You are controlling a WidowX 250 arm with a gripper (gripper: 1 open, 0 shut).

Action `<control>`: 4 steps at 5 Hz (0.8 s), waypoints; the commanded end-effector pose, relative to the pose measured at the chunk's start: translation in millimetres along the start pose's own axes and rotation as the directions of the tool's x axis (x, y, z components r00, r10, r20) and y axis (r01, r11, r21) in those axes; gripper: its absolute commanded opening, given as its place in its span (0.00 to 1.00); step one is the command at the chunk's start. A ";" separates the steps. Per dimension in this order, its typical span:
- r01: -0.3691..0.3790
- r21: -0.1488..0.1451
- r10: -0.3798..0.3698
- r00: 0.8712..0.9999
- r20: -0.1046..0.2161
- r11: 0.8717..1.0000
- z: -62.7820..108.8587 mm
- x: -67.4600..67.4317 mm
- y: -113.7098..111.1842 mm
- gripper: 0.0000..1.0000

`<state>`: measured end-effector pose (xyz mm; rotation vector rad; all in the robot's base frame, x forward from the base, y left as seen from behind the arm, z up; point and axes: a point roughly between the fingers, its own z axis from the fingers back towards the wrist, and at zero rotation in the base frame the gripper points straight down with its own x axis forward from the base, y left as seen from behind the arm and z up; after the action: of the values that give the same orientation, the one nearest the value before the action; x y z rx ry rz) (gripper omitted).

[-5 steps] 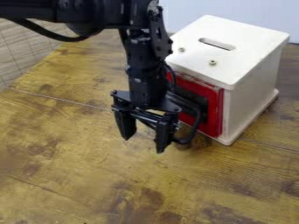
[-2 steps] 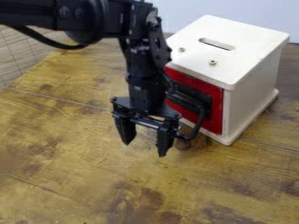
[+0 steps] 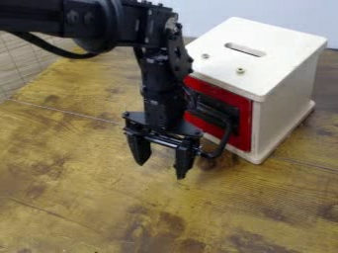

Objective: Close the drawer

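Observation:
The red drawer [image 3: 218, 111] sits in the front face of a cream-white cube cabinet [image 3: 271, 74] and stands only slightly out from it. Its black loop handle [image 3: 218, 126] sticks out toward the table. My gripper [image 3: 160, 158] hangs on a black arm, fingers pointing down, just in front of and to the left of the drawer front. Its fingers [image 3: 137, 150] are spread apart and hold nothing. The arm hides the drawer's left part.
The cabinet has a slot [image 3: 246, 47] on top and two small knobs [image 3: 240, 69]. The wooden table [image 3: 79, 198] stretches to the left and front. A woven mat [image 3: 27, 54] lies at the far left.
My gripper and arm have drifted slightly left, away from the drawer front. The drawer appears unchanged.

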<state>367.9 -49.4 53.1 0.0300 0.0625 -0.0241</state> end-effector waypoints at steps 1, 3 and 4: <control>0.028 0.004 -0.028 0.995 0.098 1.000 37.2 3.6 -7.3 1.00; 0.032 0.008 -0.033 0.995 0.094 0.999 40.3 2.2 -8.8 1.00; 0.035 0.009 -0.035 0.995 0.092 0.999 42.2 1.2 -9.8 1.00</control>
<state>362.8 -53.1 53.5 0.0419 0.0900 -0.0389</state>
